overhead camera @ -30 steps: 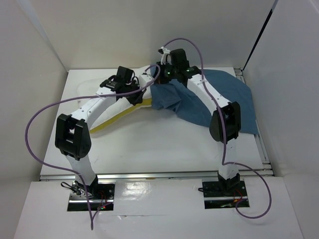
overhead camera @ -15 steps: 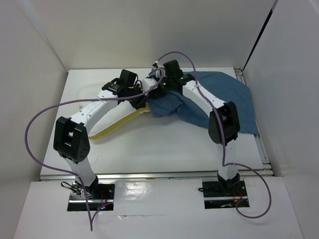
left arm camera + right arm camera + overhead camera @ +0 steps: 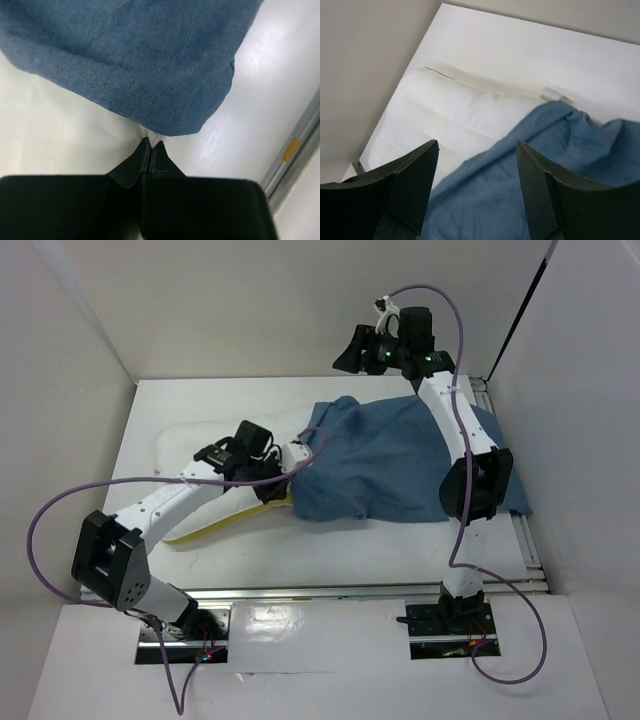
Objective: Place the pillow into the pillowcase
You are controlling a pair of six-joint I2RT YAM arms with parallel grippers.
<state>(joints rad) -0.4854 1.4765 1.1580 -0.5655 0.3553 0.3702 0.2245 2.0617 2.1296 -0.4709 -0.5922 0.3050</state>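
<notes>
**Overhead view.** We find the pillow (image 3: 195, 445) on the left half of the table (image 3: 300, 540). It is white and puffy, with a yellow band along its near edge. The pillowcase (image 3: 400, 455), dusty blue and wrinkled, is spread over the right half and laps over the pillow's right end. The left claw (image 3: 285, 475) sits low at that overlap. The right claw (image 3: 352, 348) is raised above the table's far edge.

**Left wrist view.** The left claw (image 3: 150, 148) is closed, tips pressed together just below the pillowcase (image 3: 140, 60) hem, over the pillow (image 3: 45, 130). It pinches cloth.

**Right wrist view.** The right claw (image 3: 476, 146) stands wide apart and grips nothing. Below it, the pillow (image 3: 455, 110) shows soft ridges. The pillowcase (image 3: 545, 165) is draped across its end.
</notes>
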